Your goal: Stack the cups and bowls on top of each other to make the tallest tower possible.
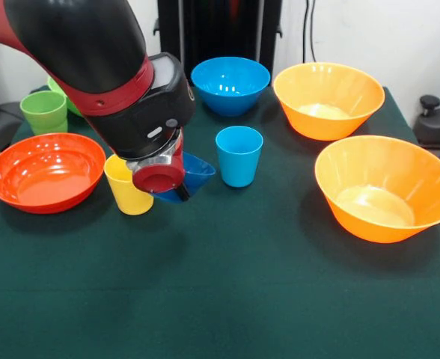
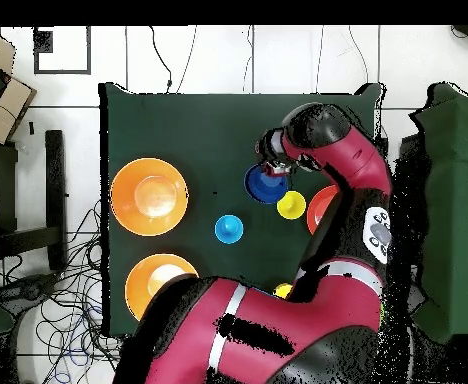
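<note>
My gripper [image 1: 176,187] [image 2: 270,172] is shut on the rim of the small dark blue bowl [image 1: 196,173] [image 2: 263,187], which hangs tilted just above the table. A yellow cup [image 1: 128,187] [image 2: 291,205] stands right beside it. The light blue cup [image 1: 239,155] [image 2: 229,229] is a little further off. Around them sit the red-orange bowl [image 1: 46,170] [image 2: 321,205], the light blue bowl [image 1: 230,84], two orange bowls [image 1: 328,99] [image 1: 385,187] [image 2: 149,196] [image 2: 158,283], and a green cup [image 1: 44,111] in front of a half-hidden green bowl [image 1: 61,93]. All pieces stand singly; no tower is in view.
The dark green table [image 1: 227,299] [image 2: 218,120] carries everything. My arm [image 1: 93,60] [image 2: 348,180] covers part of the red-orange bowl side in the overhead view. A bit of yellow [image 2: 282,290] peeks out by the arm. Cables [image 2: 68,300] lie on the floor beside the table.
</note>
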Available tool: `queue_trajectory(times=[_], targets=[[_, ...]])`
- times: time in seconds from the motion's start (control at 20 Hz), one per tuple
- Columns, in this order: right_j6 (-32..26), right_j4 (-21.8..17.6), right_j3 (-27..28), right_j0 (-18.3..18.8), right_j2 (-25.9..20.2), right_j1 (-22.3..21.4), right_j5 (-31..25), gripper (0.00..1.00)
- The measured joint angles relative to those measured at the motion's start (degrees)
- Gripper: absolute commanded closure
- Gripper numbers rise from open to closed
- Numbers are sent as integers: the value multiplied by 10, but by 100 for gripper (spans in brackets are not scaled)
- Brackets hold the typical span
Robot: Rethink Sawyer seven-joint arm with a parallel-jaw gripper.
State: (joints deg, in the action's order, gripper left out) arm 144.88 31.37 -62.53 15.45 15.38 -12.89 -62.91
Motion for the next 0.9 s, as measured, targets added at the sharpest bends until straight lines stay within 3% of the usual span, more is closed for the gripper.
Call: queue_trajectory(times=[0.3,0.4,0.6,0.9], targets=[[-1,-63,38,7,0,8,-69,100],[-1,-98,56,13,0,9,-122,100],[-1,-121,69,20,0,9,-162,100],[-1,-140,82,28,-1,9,-176,100]])
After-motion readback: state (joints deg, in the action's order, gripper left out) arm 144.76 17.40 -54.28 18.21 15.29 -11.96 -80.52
